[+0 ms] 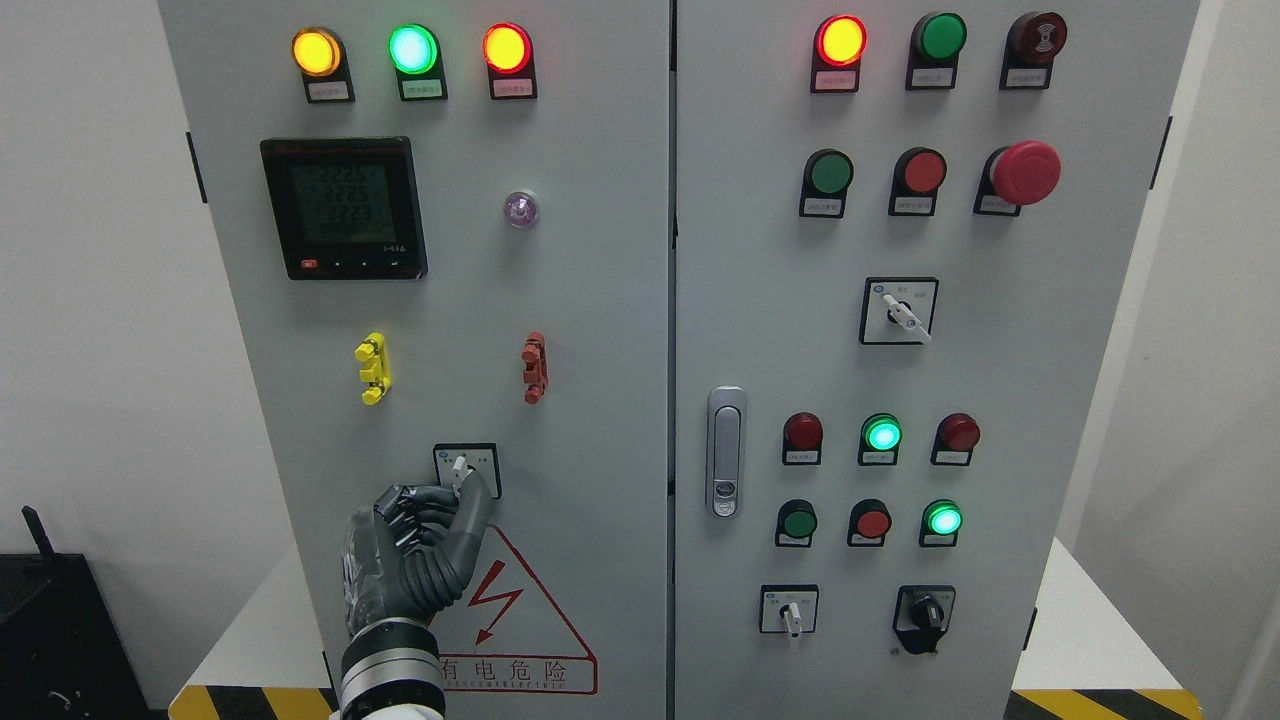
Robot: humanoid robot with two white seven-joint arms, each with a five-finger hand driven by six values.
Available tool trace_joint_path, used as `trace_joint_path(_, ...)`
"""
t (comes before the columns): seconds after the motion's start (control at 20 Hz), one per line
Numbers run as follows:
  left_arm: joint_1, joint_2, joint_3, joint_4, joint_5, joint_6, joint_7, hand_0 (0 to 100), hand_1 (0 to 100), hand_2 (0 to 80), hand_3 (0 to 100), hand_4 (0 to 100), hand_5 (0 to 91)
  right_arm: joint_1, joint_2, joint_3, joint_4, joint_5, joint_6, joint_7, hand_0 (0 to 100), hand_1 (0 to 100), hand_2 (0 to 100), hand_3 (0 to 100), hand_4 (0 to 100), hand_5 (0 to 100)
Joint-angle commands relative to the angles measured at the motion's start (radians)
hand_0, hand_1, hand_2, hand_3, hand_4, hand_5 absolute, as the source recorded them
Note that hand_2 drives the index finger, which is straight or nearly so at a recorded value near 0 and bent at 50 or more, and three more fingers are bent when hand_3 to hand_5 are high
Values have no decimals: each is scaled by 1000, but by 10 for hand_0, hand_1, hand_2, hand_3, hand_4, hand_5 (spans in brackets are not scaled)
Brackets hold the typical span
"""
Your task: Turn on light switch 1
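Left hand (425,545) rises from bottom edge at 7 o'clock on grey cabinet (600,300), fingers curled together, index (472,520) and thumb tips pinched around white lever of selector switch (466,470) on left door, lower middle. Lever upright. Red warning triangle (520,620) at 5 o'clock from hand. Digital meter (343,208) at 11 o'clock above switch.

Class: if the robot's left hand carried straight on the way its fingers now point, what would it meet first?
Probably the rotary switch just above the left hand: the fingertips already look at its lever, though depth is unclear.
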State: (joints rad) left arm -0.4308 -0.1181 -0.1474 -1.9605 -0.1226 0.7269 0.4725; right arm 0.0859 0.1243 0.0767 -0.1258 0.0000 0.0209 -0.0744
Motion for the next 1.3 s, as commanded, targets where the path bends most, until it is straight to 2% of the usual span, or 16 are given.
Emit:
trace_joint_path(0.0,1,0,-1,0,0,0,-2,427,635,595,797,883,874,0,0,0,0,-25,1,-1,0,0,0,0,0,0)
trace_joint_path(1.25,0,0,-1,0,0,2,-2,513,583,603,810,902,879,0,0,0,0,-25,1,-1,0,0,0,0,0,0)
